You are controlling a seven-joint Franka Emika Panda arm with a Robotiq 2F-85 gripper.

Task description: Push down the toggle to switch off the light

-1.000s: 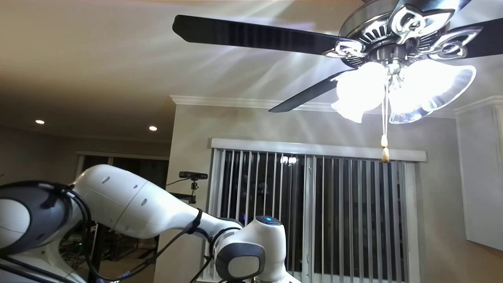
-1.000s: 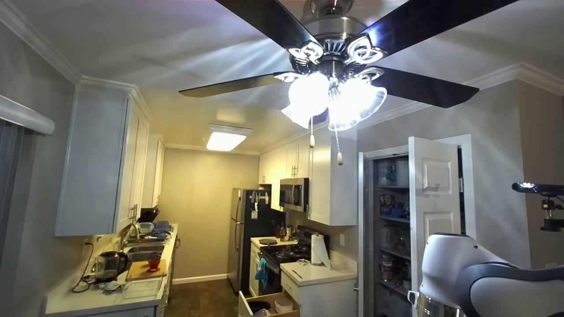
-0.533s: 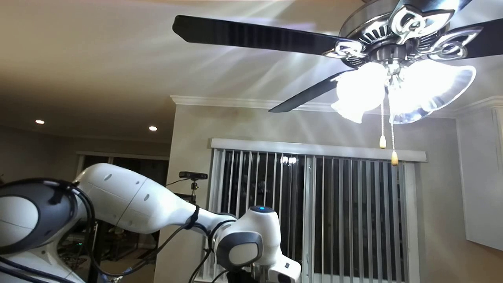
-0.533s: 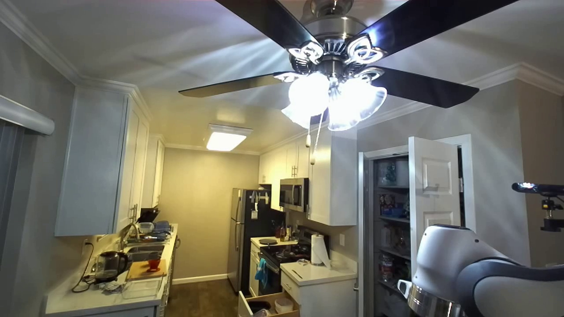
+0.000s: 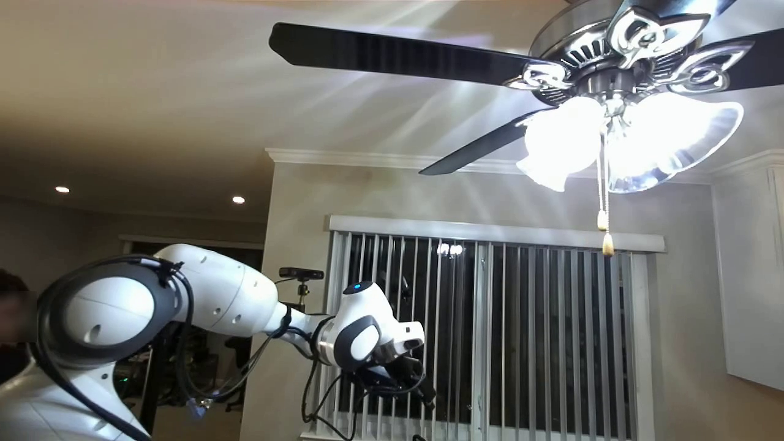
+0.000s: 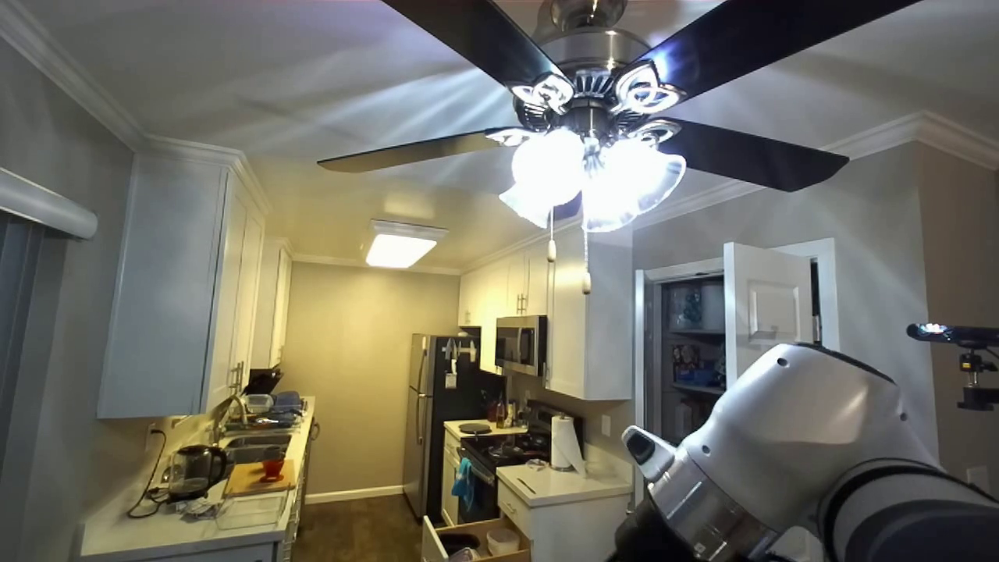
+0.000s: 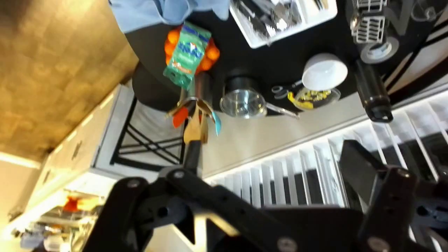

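The light (image 5: 563,141) is a cluster of lit frosted shades under the ceiling fan, also glowing in an exterior view (image 6: 550,168). Two thin pull chains with pale knobs hang below it. The lower knob, on the longer chain, is taken as the toggle (image 5: 607,245) (image 6: 586,282); which chain works the light cannot be told. The shorter chain's knob (image 5: 603,220) hangs beside it. My black gripper (image 5: 429,397) is well below and to the side of the chains, touching neither. In the wrist view its fingers (image 7: 276,161) are wide apart with nothing between them. Light and chains are outside the wrist view.
Dark fan blades (image 5: 398,55) spread around the light. Vertical blinds (image 5: 490,337) stand behind the arm. In the wrist view a black table (image 7: 259,63) holds a pot (image 7: 243,101), a white bowl (image 7: 324,71) and a utensil holder (image 7: 201,87). An open door (image 6: 769,304) is near the arm.
The arm has risen and drawn back, and its wrist has tilted, bringing the gripper into an exterior view. The pull chains have swung back and forth. The light stays lit.
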